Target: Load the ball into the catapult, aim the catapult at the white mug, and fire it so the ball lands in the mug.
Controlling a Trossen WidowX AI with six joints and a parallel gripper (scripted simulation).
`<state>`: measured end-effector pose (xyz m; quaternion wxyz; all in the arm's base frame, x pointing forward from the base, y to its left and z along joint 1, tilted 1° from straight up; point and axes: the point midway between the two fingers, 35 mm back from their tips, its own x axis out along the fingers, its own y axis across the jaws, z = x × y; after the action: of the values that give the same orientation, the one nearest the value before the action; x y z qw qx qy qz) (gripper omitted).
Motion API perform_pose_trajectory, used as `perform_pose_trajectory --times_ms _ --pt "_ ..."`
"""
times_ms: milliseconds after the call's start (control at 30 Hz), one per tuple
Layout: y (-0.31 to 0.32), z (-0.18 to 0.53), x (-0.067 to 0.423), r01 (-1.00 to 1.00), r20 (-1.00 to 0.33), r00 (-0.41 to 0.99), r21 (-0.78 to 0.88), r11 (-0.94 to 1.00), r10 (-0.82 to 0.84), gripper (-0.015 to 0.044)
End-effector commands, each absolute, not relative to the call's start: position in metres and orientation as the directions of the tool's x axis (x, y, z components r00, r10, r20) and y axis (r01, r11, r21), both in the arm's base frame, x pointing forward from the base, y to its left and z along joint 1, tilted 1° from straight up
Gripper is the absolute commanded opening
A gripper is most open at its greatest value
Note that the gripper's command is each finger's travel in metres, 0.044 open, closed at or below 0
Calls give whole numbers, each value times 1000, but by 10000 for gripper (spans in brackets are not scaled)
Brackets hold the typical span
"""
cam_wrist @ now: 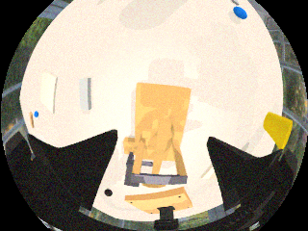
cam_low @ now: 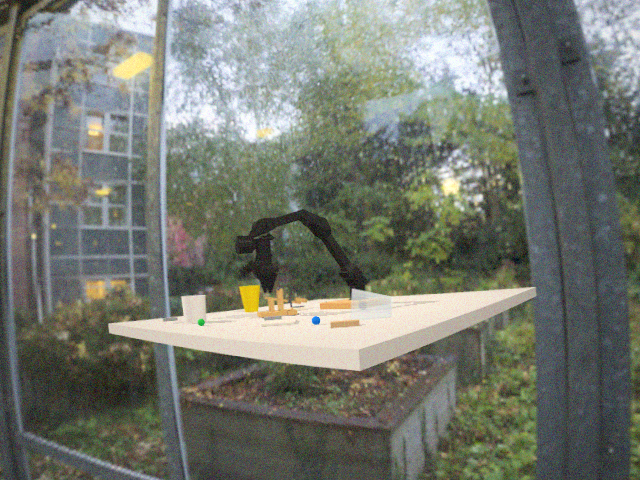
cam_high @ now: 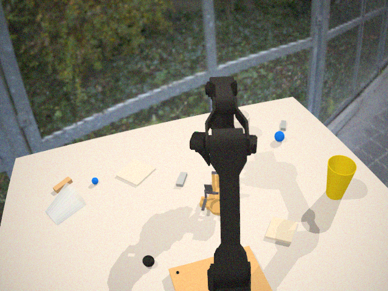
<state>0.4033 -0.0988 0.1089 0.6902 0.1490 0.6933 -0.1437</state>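
The wooden catapult (cam_high: 210, 200) (cam_low: 273, 307) (cam_wrist: 162, 115) stands mid-table, largely hidden by my arm in the top view. I see no ball in it. My gripper (cam_high: 227, 125) (cam_low: 266, 287) (cam_wrist: 165, 139) is open and empty, hanging just above the catapult with its fingers spread on either side. The white mug (cam_low: 193, 308) stands at the far end of the table; in the top view my gripper hides it. A green ball (cam_low: 201, 322) lies near the mug. A black ball (cam_high: 148, 260) (cam_wrist: 108, 192) lies near the arm's base.
A yellow cup (cam_high: 339, 176) (cam_low: 249, 298) (cam_wrist: 277, 130) stands at the right. Two blue balls (cam_high: 279, 136) (cam_high: 94, 180), two grey blocks (cam_high: 181, 179) (cam_high: 282, 125), two cream slabs (cam_high: 135, 173) (cam_high: 280, 231), a clear wedge (cam_high: 65, 203) and a wooden block (cam_high: 62, 184) lie around the table (cam_high: 46, 250).
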Motion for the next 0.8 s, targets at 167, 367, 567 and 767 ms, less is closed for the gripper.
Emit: perform_pose_trajectory --times_ms 167,367,567,767 --pt "-99 137 403 405 -1000 22 11 914 2 440" --pt "-98 145 399 404 -1000 25 10 915 -1 440" --pt "-98 101 401 404 -1000 25 9 915 -1 440" --pt "-98 98 402 404 -1000 25 9 915 -1 440"
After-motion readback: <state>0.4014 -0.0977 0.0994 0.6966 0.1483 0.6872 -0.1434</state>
